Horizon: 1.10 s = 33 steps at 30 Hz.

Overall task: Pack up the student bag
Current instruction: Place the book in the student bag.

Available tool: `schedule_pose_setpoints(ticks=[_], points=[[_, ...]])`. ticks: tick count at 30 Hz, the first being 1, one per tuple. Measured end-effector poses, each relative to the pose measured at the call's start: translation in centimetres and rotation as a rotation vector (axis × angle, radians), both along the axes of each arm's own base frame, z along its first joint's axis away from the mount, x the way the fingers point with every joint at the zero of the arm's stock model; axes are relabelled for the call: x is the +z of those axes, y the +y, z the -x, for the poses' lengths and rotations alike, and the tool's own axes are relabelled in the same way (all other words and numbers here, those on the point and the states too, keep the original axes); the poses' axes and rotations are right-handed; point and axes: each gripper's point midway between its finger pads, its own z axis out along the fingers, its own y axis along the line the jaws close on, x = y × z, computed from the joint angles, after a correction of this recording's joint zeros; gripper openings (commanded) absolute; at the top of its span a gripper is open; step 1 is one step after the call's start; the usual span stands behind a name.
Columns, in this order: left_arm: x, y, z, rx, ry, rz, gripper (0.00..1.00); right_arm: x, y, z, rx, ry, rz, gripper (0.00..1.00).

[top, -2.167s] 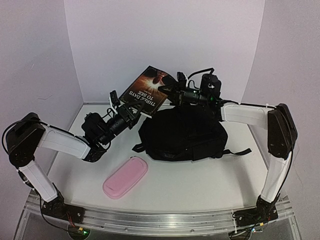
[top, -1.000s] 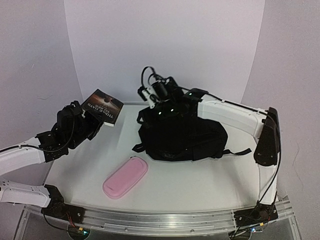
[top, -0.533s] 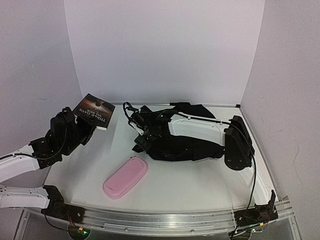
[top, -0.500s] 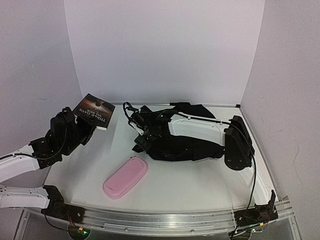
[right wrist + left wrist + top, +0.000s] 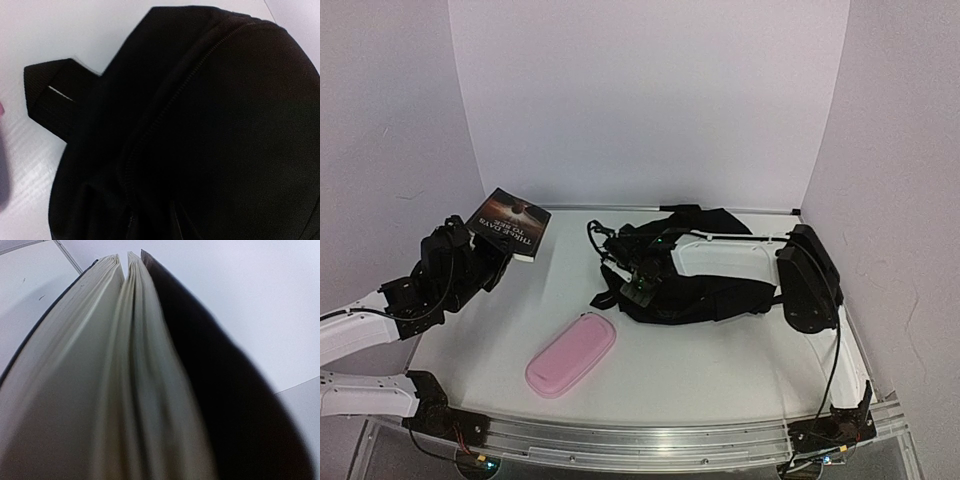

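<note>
**Aloft: book [image 5: 510, 222] clamped in left tool [image 5: 488, 258]; student bag [image 5: 720, 280] on bench [image 5: 720, 370]**

The cover reads "THREE DAYS TO SEE", upside down from above. The student bag lies toward the bench's 2 o'clock. The right tool [image 5: 632, 288] sits at its 9 o'clock end; I cannot tell whether it is apart or together.

You have the student bag [image 5: 710, 300] lying flat on the table [image 5: 720, 370], right of centre and toward the far side. It is soft black fabric, slumped low and rumpled, with a short strap [image 5: 603, 298] looping out at its near-left corner onto the white surface. In your right wrist view the bag [image 5: 225, 125] fills most of the frame, a zip [image 5: 165, 110] curving across it. Whether that zip is open, you cannot tell.
</note>
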Motion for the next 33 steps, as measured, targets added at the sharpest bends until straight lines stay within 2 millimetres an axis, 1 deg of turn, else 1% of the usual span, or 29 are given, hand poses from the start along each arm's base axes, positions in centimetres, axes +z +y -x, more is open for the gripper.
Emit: schedule_pose_setpoints(ticks=[2,3,4,7,11,14,18,23,26,31,33], points=[[-0.3,-0.4,-0.2,-0.011,0.007,-0.005,0.00,1.4,-1.5,0.2,-0.008,0.006,-0.006,0.05],[-0.6,-0.6,-0.4,-0.018,0.014,-0.009,0.00,2.0,-2.0,0.3,-0.010,0.007,-0.011,0.01],[-1.0,-0.8,-0.5,-0.026,0.022,-0.013,0.00,2.8,-2.5,0.3,-0.013,0.005,-0.022,0.00],[-2.2,-1.7,-1.0,-0.062,0.053,-0.030,0.00,5.5,-3.5,0.4,-0.018,-0.009,-0.066,0.00],[-3.9,-3.4,-1.6,-0.142,0.091,-0.050,0.00,8.8,-4.1,0.4,-0.018,-0.020,-0.144,0.00],[-5.1,-5.0,-1.7,-0.222,0.126,-0.074,0.00,10.4,-4.4,0.3,-0.018,-0.001,-0.215,0.00],[-5.9,-7.6,-1.8,-0.340,0.151,-0.077,0.00,11.7,-5.0,-0.1,-0.033,0.055,-0.317,0.00],[-5.7,-10.7,-1.2,-0.497,0.132,-0.017,0.00,13.3,-5.8,-1.1,-0.070,0.110,-0.423,0.00],[-5.0,-12.1,-0.7,-0.574,0.104,0.022,0.00,14.2,-6.3,-1.6,-0.090,0.129,-0.474,0.00],[-3.7,-13.9,0.0,-0.679,0.051,0.085,0.00,16.2,-6.5,-2.1,-0.103,0.131,-0.538,0.00],[-3.4,-14.3,0.2,-0.700,0.040,0.109,0.00,17.0,-6.5,-2.2,-0.104,0.124,-0.555,0.00]])
